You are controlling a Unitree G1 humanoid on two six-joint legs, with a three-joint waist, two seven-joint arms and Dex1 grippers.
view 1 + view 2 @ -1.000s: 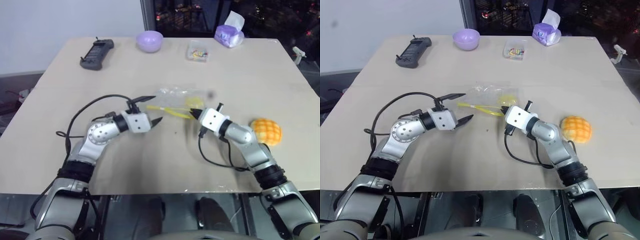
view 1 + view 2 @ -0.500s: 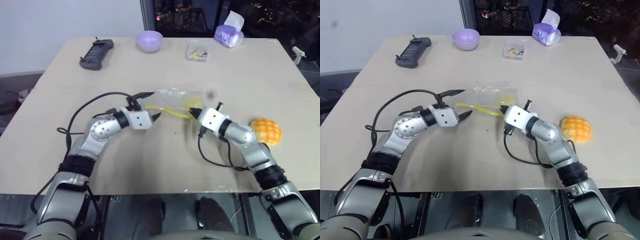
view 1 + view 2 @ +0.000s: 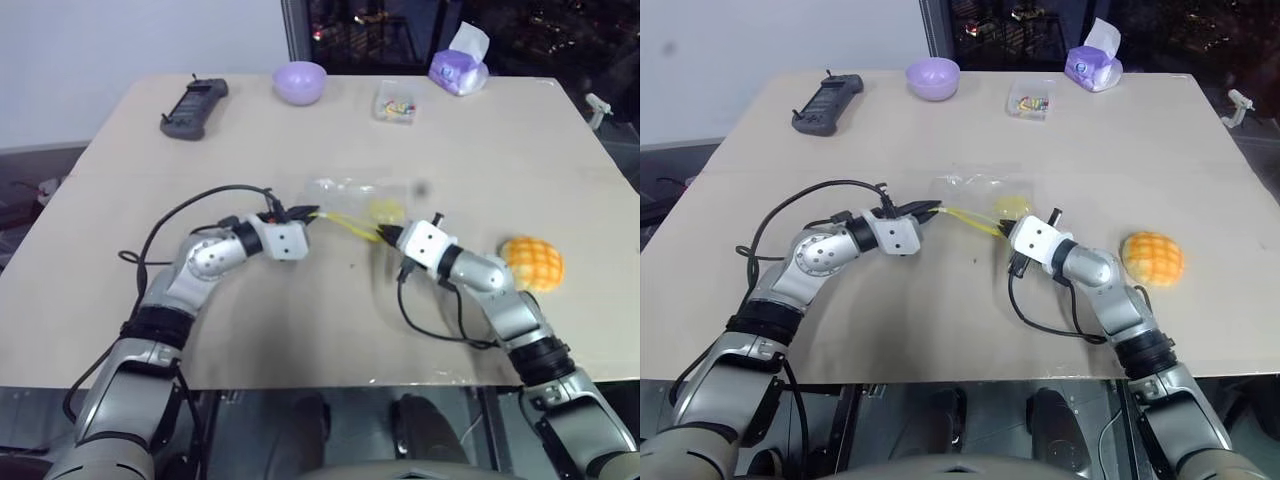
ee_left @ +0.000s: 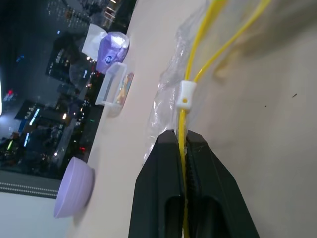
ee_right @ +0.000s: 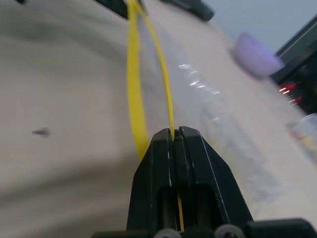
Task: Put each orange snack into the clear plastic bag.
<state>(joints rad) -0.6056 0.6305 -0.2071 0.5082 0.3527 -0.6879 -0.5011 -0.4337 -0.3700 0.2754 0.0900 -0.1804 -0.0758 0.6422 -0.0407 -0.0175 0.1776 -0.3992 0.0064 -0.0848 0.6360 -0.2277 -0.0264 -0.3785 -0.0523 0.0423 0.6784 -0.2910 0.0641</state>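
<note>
The clear plastic bag (image 3: 348,193) lies crinkled at the middle of the table, its yellow strip (image 4: 184,116) stretched between my two grippers. My left gripper (image 3: 307,213) is shut on the strip's left end, and the left wrist view shows both fingers (image 4: 166,163) pinching it. My right gripper (image 3: 386,236) is shut on the strip's right end, with the yellow line (image 5: 171,111) running out from between its tips. A pale yellow patch (image 3: 1012,207) shows through the bag. One orange snack (image 3: 532,262), a grid-topped bun, sits on the table to the right of my right arm, apart from it.
A black controller (image 3: 194,107), a lilac bowl (image 3: 300,82), a small clear box of colourful bits (image 3: 397,102) and a purple tissue pack (image 3: 459,65) line the far edge of the table (image 3: 300,330). Black cables loop beside both forearms.
My left gripper, open a second ago, has closed on the left end of the bag's yellow strip. The strip now runs taut between both grippers.
</note>
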